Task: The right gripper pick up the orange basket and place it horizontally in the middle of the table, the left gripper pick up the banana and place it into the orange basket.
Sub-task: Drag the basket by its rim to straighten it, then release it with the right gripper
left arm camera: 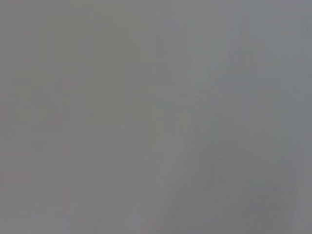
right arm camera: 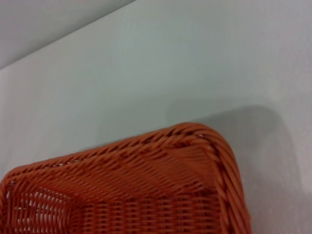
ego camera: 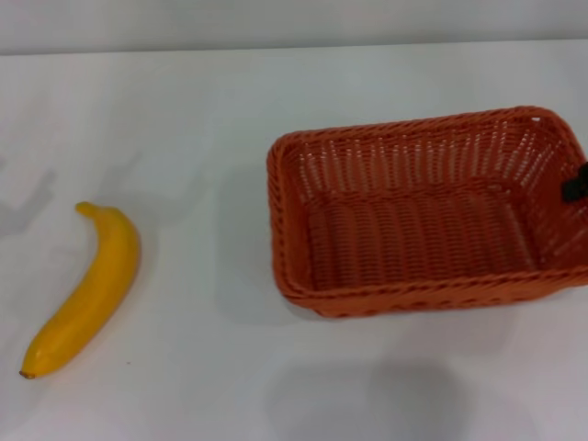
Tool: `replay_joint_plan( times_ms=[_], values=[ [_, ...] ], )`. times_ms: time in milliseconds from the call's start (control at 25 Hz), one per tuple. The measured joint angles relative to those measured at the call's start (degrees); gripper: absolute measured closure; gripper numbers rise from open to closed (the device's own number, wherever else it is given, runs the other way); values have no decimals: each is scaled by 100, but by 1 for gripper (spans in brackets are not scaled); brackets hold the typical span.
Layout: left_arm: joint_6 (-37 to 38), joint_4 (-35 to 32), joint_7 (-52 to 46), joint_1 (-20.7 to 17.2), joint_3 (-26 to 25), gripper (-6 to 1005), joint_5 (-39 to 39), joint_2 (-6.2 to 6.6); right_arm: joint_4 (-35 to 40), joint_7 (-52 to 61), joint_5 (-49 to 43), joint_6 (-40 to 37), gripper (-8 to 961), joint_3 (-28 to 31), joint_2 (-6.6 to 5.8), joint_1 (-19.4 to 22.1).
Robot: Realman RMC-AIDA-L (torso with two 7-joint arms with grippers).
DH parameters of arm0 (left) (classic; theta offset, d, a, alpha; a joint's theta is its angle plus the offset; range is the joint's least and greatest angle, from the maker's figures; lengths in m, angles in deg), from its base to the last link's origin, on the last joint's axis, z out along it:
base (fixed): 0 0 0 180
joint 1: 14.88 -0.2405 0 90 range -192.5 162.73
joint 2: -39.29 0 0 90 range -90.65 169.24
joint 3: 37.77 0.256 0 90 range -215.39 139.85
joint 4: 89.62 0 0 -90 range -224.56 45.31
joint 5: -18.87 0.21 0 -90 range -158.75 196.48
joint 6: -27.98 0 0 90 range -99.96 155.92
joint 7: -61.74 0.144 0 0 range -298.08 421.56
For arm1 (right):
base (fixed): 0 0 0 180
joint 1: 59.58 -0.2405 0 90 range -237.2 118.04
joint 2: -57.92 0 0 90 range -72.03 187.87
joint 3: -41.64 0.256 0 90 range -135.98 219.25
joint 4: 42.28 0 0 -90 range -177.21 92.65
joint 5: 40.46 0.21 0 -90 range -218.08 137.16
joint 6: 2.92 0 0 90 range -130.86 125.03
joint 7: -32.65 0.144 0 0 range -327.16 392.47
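Basket (ego camera: 427,216), orange open-weave wicker, rectangular, holds nothing; right gripper (ego camera: 576,182) sits at its 3 o'clock rim, fingers nearly closed. Curved yellow banana (ego camera: 84,289) lies at 9 o'clock on smooth white table (ego camera: 202,110).

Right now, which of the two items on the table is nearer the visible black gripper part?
The orange basket: the right gripper shows at its right rim, while the banana lies far left.

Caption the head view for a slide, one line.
Orange basket on the white table, right gripper at its right rim; banana lies apart on the left.
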Motion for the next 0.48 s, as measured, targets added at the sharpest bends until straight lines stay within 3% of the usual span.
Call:
replay_joint_plan(
  times_ms=[160, 240, 480],
  values=[
    [0, 4, -8, 5, 5, 123, 1, -7, 84, 60, 138, -51, 759, 97, 212, 83],
    [0, 6, -10, 23, 14, 123, 12, -5, 104, 63, 165, -66, 756, 111, 250, 92],
    [0, 5, -12, 33, 4, 123, 21, 2, 102, 93, 344, -126, 744, 193, 215, 123]
  ],
)
